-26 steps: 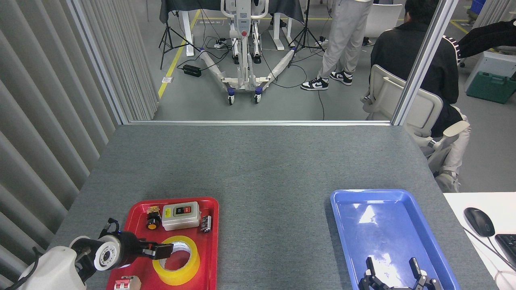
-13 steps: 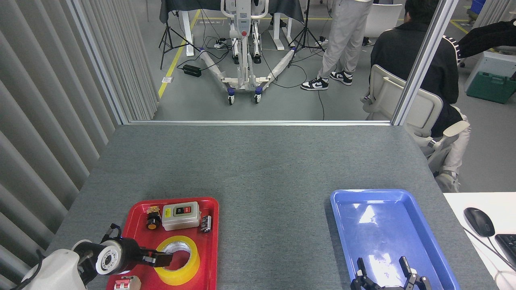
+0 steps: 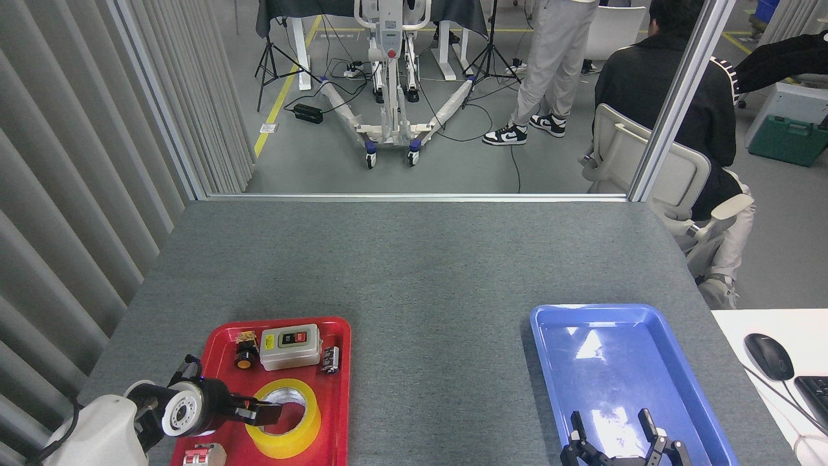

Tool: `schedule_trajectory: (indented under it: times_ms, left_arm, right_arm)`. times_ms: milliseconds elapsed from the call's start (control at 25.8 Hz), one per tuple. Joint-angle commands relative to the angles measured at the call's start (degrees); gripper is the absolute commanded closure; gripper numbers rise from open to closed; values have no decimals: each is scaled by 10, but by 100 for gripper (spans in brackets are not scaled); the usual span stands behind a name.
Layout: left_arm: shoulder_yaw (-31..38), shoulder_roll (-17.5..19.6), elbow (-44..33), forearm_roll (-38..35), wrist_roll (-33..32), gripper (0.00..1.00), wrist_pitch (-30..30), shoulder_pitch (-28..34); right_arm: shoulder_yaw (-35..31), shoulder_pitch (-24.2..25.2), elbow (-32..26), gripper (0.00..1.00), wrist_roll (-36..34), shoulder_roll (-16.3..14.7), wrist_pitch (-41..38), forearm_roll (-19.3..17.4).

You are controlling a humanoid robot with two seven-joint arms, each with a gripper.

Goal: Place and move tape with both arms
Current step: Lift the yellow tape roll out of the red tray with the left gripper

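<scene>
Tape [image 3: 284, 419]: one roll, red tray [image 3: 336, 388], counter's [image 3: 420, 272] near-left corner; left fingers [image 3: 264, 412] reach into its core, grip unclear. Blue tray [image 3: 550, 362] bare; right fingers [image 3: 577, 428] spread apart.

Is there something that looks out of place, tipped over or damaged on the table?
Nothing stands out. The tape lies flat in the red tray among small parts, and the blue tray sits level.
</scene>
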Motion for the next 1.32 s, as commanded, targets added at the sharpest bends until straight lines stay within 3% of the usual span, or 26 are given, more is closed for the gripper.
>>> schedule_trajectory:
  times_ms: [0,426,543,814,1240,1279]
  left_arm:
    - [-3,-3,5,0,-1,18,2,0]
    - [-15,-10,27,0,-1,25,5,-8]
    - [-14,-11,33,0,0,36,5,-7]
    - [-18,-15,33,0,-1,44,3,-3]
    - [-13,-19,26,2,3,88,-34,-4]
    - [-8,-20,22,7,5,99,-55,-4]
  right_arm:
    - [0,-1,0,0,0,0,0,1]
    - [0,-1,0,0,0,1,0,1]
    - [1,-1,0,0,0,1,0,1]
    - [0,-1,1,0,-1,1,-2,1]
    - [0,-2,4,0,-1,3,-8,1]
    - [0,-2,4,0,-1,4,-8,1]
